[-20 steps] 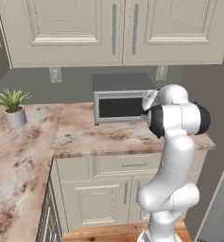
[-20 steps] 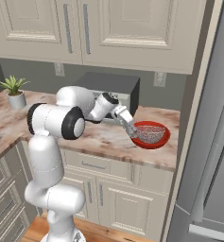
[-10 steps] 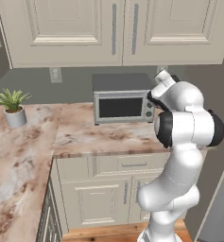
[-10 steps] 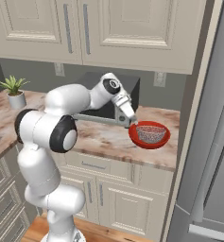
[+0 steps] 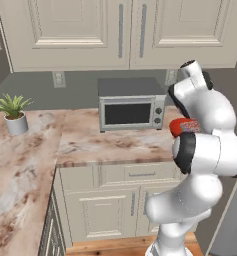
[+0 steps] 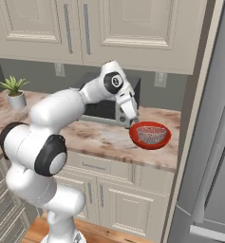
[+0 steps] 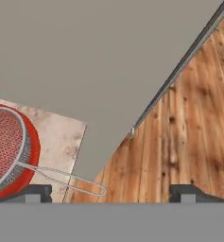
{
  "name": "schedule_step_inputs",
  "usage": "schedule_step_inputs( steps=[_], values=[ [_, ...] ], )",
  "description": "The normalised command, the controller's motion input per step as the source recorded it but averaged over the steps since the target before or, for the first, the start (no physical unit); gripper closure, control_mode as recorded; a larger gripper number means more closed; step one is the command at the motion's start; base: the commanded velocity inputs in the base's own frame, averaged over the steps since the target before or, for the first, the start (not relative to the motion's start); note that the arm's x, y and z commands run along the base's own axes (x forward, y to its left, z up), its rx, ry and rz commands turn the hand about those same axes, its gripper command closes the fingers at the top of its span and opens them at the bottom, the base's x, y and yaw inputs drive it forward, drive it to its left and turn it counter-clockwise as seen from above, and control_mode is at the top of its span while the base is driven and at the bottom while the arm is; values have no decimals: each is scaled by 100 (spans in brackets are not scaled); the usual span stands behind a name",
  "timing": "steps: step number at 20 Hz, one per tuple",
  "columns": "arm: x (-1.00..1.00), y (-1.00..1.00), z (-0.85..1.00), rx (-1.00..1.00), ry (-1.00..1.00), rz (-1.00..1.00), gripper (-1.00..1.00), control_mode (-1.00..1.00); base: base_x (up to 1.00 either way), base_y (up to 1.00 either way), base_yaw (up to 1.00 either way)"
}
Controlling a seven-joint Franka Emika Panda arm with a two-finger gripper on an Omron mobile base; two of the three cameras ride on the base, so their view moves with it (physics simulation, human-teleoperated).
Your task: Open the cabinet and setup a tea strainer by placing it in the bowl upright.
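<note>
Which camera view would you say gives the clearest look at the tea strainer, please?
The hand view: the tea strainer sits in the bowl, its wire handle plain. The right base view shows only its mesh basket; the left base view shows just a glimpse of the red bowl.

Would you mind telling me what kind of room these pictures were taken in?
A home kitchen, rendered rather than real. A grey boxy microwave sits on a pink-brown marbled stone counter, cream raised-panel wall cabinets hang above, and a grey mesh tea strainer rests in a glossy red round bowl.

In the left base view the arm [image 5: 205, 150] hides most of the bowl [image 5: 180, 126]. The hand view's left edge crops the bowl [image 7: 30, 151] and strainer [image 7: 7, 142].
</note>
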Motion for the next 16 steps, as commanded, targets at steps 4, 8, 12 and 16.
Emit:
schedule_step_inputs(
  steps=[4,8,12,16],
  values=[
    [-46,0,19,11,-25,13,-100,-100,0,0,0],
    [-47,0,8,13,-25,28,-100,-100,0,0,0],
    [-38,1,0,15,-19,41,-100,-100,0,0,0],
    [-4,13,0,18,-13,47,-100,-100,0,0,0]
  ],
)
